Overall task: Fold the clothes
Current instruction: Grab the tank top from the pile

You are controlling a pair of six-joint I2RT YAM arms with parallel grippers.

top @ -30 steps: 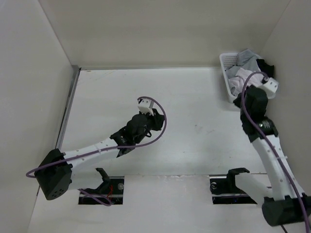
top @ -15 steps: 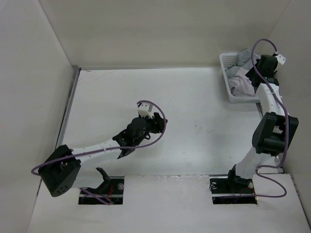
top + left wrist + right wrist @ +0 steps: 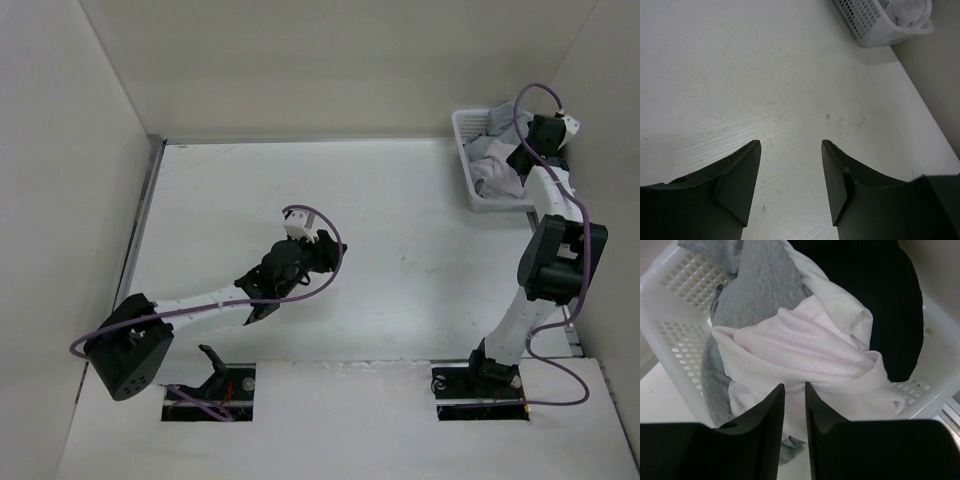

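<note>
Over the surface [image 3: 740, 75] left pincer [image 3: 791, 143] stands wide; right pincer [image 3: 794, 386], narrow, hangs at white T-shirt [image 3: 805, 350] in basket [image 3: 670, 295], hold cannot be told.

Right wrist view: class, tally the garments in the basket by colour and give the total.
White T-shirt: 1
Grey garment: 1
Black garment: 1
Total: 3 garments showing

No lettering, label, brand or number is legible anywhere; the clothes [image 3: 805, 355] and the basket [image 3: 675, 315] are unmarked.
</note>
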